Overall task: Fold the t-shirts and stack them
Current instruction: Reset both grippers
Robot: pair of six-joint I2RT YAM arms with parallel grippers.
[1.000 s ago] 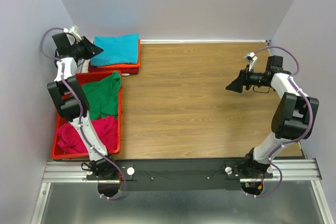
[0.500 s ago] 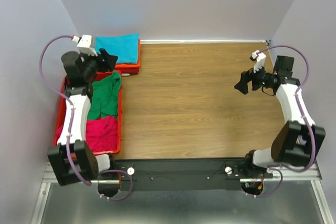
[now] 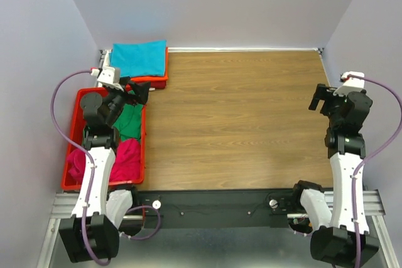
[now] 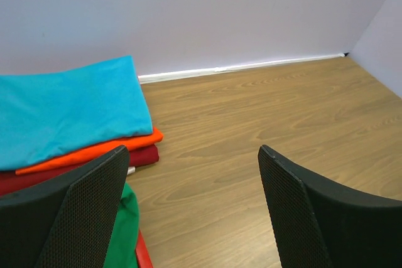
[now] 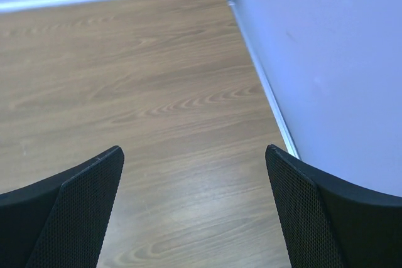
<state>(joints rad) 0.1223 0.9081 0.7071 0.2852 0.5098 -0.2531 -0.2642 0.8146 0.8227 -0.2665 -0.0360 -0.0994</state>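
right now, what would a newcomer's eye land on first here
The turquoise shirt tops a folded stack in the far left corner, bright against the wood table. Just in front sits the red crate, holding a crumpled green shirt and a magenta shirt. The left gripper, near the stack, and the right gripper, by the right wall, are both open and empty.

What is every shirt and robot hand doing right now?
turquoise shirt: folded, on top
orange shirt: folded, under turquoise
dark red shirt: folded, under orange
green shirt: crumpled in red crate
magenta shirt: crumpled in crate
left gripper: open, empty
right gripper: open, empty
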